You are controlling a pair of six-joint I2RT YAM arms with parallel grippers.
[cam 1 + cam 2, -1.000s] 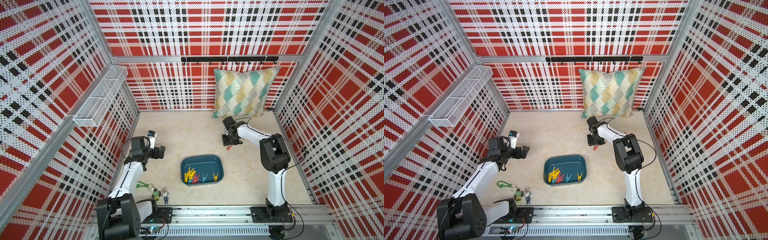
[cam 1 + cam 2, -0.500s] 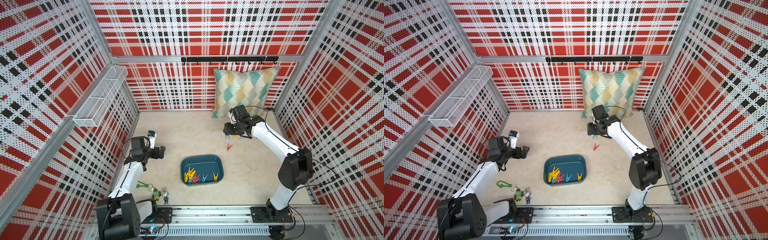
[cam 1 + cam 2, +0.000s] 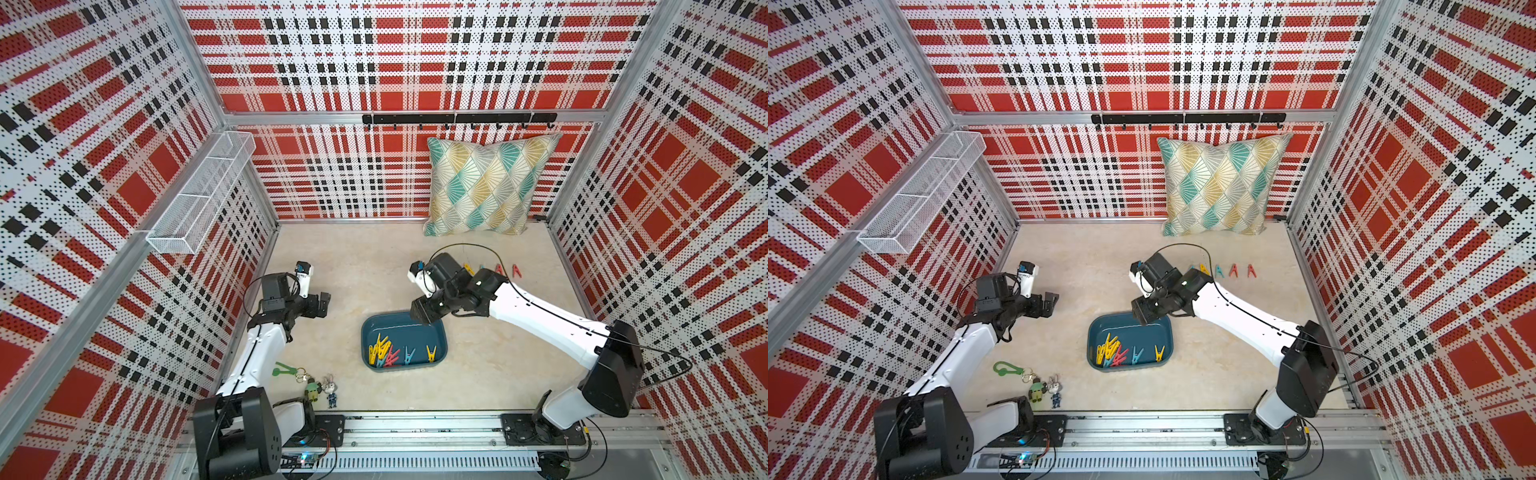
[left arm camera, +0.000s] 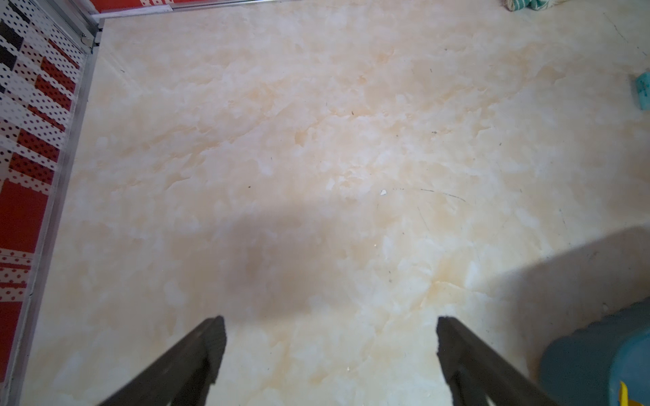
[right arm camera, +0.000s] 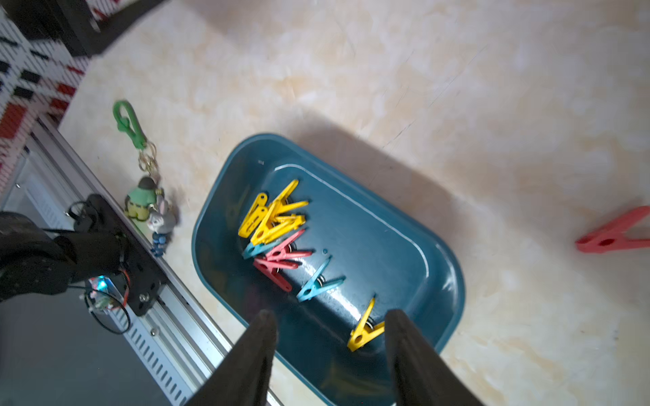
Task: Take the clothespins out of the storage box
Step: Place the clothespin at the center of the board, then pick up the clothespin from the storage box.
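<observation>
– Since the right gripper [image 5: 330,314] let go of that red plastic clothespin [image 5: 612,239], where has it gone?

– Back to the shallow dark teal plastic storage box [image 5: 387,239]. A second ago it was low over the cream marbled tabletop [image 4: 316,140] beyond the box. Now both top views show it above the box's far rim. Its jaws are partly apart, with nothing between them.

– And the red one?

– It lies alone on the tabletop just outside the box, seen only in the right wrist view. In the top views the arm covers that spot. I'd count it as delivered.

– What's left inside?

– Plenty. The clothespins [image 5: 278,225] lie in a tangle of yellow, red and teal-blue at the box's near end. A lone yellow clothespin [image 5: 364,330] sits apart, closest to the fingertips, and looks like the easiest next pick.

– Any others out?

– A short row [image 3: 1233,270] sits near the pillow.

– The left gripper [image 4: 329,321]?

– It hovers over bare tabletop left of the box, jaws spread wide and empty. So the task is partway done, with another reach into the box due.
</observation>
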